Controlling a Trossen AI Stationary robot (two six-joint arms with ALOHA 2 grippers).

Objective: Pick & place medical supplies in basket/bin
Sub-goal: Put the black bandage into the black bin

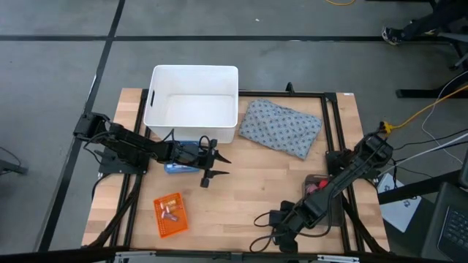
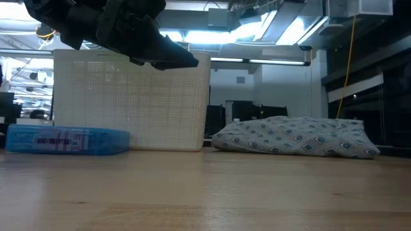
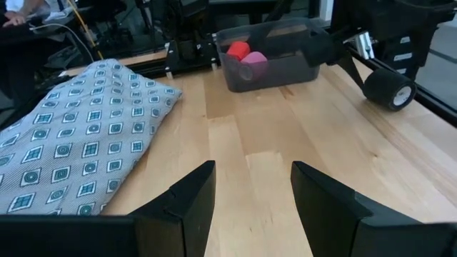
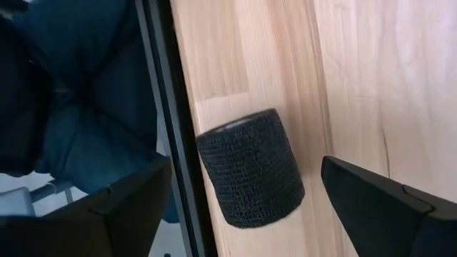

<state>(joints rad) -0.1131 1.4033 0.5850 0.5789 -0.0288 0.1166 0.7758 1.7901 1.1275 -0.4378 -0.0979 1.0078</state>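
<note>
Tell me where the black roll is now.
In the right wrist view, the black roll lies on the wooden table beside a black frame bar, ahead of the open right gripper.

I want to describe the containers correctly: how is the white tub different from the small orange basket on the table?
The white tub is large and deep with finely gridded walls; the orange basket is small, flat and perforated. The tub looks empty in the high view, while the basket holds a few small pieces. The tub stands at the table's far edge beside the grey patterned pack; the basket lies near the front edge, turned at an angle. Both are rectangular and open-topped.
</note>
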